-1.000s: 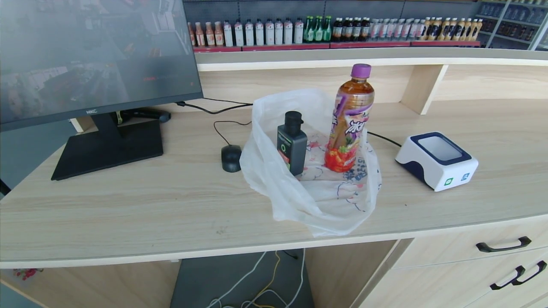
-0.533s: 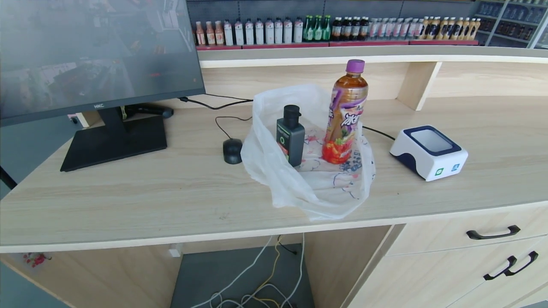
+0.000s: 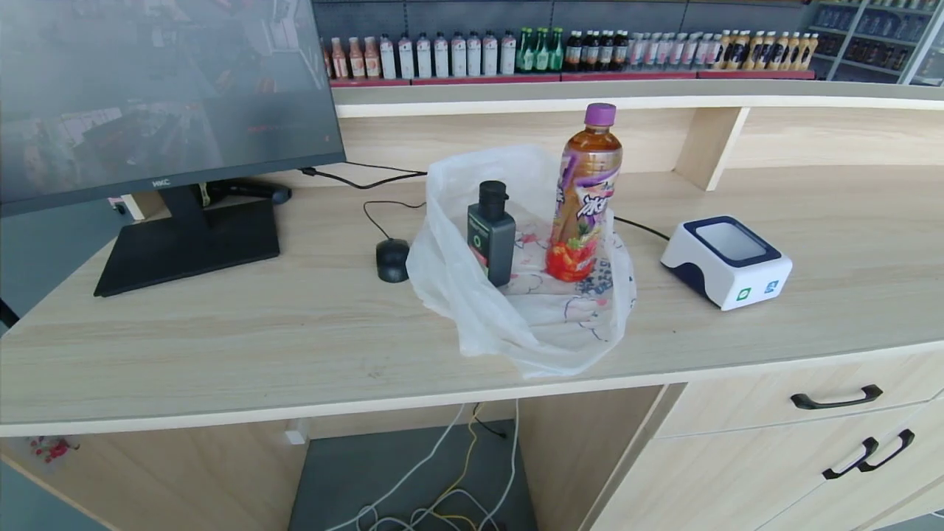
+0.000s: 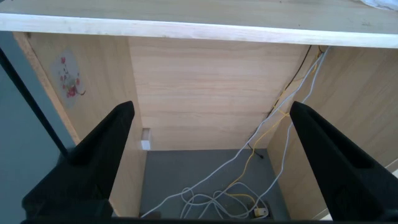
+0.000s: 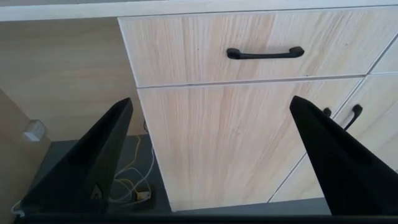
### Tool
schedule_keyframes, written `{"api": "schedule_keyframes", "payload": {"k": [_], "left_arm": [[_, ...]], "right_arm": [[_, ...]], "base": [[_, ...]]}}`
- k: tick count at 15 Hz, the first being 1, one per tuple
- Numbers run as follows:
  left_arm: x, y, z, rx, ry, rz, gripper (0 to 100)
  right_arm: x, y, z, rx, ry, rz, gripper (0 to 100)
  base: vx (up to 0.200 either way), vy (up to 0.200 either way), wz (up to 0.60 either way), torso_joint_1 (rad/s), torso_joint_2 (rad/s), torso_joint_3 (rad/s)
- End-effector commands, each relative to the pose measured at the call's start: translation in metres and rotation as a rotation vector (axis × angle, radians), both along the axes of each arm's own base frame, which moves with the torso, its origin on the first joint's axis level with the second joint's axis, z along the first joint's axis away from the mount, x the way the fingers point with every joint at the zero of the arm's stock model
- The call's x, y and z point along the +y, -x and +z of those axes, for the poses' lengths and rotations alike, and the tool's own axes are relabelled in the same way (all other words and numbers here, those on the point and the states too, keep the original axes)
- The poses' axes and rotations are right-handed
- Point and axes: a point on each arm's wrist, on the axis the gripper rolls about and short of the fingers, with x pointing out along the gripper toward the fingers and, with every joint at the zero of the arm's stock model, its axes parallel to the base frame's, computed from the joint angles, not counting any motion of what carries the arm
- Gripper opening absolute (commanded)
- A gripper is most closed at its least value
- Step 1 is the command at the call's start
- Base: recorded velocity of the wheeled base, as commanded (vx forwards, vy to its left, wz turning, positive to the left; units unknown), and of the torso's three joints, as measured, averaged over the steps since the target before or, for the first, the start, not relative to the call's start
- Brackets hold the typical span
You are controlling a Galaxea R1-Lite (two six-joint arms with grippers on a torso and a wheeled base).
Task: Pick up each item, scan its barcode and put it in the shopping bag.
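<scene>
Likely heavy, slick: tall tea bottle (image 3: 582, 199) best gripped mid-label; black bottle (image 3: 490, 236) rigid, light — grip flat sides. Spread, empty: left gripper (image 4: 211, 107), right gripper (image 5: 211, 101).

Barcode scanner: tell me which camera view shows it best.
Head view: the barcode scanner sits whole on the counter, right of the shopping bag, its window facing up. The left wrist view aims under the counter at cables; the right wrist view faces drawer fronts.

My head cam looks down on the surface (image 3: 184, 346); wrist cams sit low facing its front, sharing cables (image 4: 214, 199).
</scene>
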Motion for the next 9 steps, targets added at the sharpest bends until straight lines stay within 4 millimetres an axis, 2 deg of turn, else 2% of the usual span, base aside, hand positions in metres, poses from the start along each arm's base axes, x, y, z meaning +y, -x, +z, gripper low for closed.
{"api": "schedule_keyframes", "payload": {"k": [1,9], "left_arm": [[0.0,0.0,0.0,0.0,0.0,0.001,100],[0.0,0.0,0.0,0.0,0.003,0.001,100]], "right_arm": [[0.0,-0.0001,-0.0001,0.002,0.001,0.001,100],[0.0,-0.0001,-0.0001,0.002,0.002,0.001,100]], "base": [[0.0,-0.2,0.0,0.022,0.02,-0.002],[0.0,-0.2,0.0,0.004,0.0,0.0]]}}
